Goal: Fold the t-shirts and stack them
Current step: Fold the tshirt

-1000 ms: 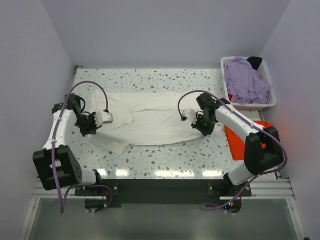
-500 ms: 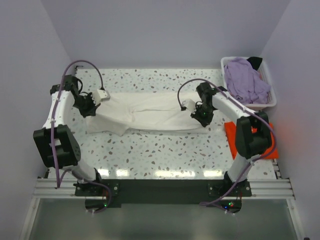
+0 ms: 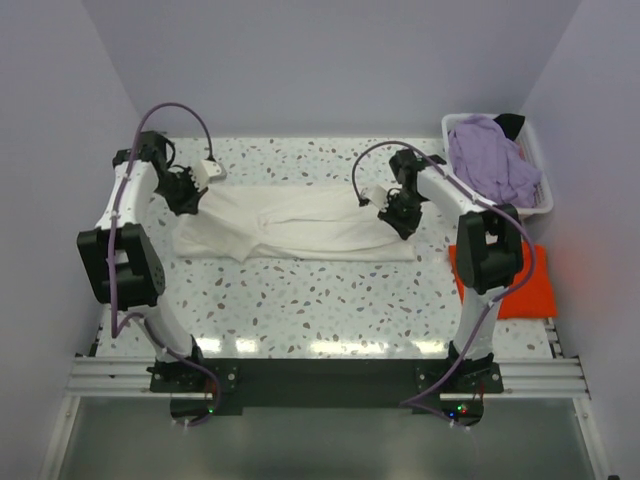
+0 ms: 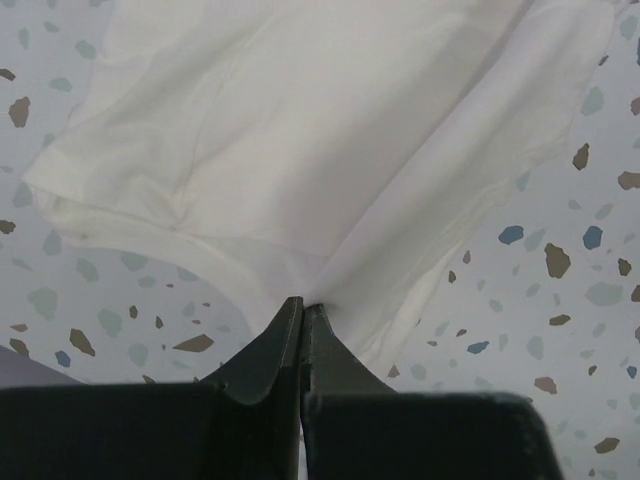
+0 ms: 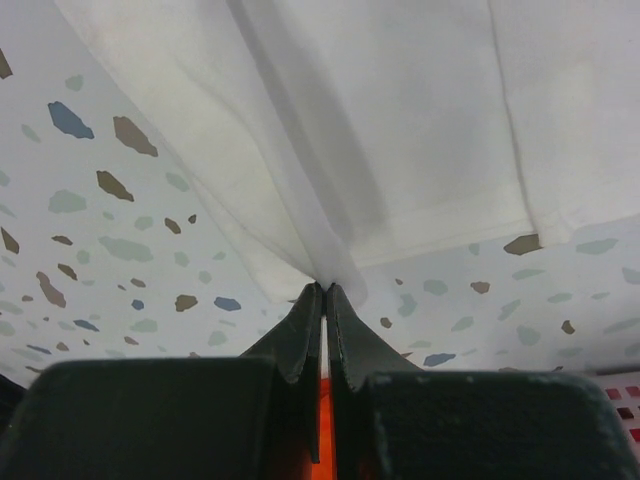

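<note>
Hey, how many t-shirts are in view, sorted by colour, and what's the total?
cream-white t-shirt: 1
orange-red t-shirt: 1
lavender t-shirt: 1
Total: 3
A black cloth in the basket is too hidden to class, so it is not counted.

Three t-shirts, cream-white one, orange-red one, lavender one; one basket; perhaps one dark cloth

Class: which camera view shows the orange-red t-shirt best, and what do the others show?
The top external view: the orange-red t-shirt lies at the table's right edge, partly behind the right arm. The right wrist view shows only an orange sliver between its fingers; the left wrist view shows none.
</note>
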`<action>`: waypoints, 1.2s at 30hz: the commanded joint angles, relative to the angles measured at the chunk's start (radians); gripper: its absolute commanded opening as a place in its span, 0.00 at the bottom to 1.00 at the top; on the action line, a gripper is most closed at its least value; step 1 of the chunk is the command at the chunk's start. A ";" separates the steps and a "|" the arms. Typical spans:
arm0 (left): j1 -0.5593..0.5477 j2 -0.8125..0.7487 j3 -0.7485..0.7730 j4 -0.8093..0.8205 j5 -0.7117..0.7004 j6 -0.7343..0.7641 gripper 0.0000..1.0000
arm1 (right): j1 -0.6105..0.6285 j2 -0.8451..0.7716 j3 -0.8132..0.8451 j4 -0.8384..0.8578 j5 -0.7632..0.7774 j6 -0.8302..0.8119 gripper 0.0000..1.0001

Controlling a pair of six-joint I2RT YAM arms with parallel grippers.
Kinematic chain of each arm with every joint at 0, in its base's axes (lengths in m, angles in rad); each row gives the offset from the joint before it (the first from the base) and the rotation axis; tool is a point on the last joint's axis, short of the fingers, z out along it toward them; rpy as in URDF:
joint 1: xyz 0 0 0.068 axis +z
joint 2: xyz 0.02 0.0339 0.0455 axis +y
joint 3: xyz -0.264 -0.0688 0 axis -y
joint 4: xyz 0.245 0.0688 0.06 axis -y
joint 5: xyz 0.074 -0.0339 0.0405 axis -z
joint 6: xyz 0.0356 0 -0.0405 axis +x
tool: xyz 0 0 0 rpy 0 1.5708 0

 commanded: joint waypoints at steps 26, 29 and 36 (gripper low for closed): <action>-0.058 0.193 0.183 0.116 -0.080 -0.073 0.00 | -0.054 0.111 0.154 -0.017 -0.024 -0.058 0.00; -0.056 0.203 0.192 0.116 -0.080 -0.075 0.00 | -0.054 0.118 0.169 -0.019 -0.024 -0.058 0.00; -0.058 0.230 0.213 0.131 -0.077 -0.084 0.00 | -0.054 0.143 0.191 -0.016 -0.016 -0.052 0.00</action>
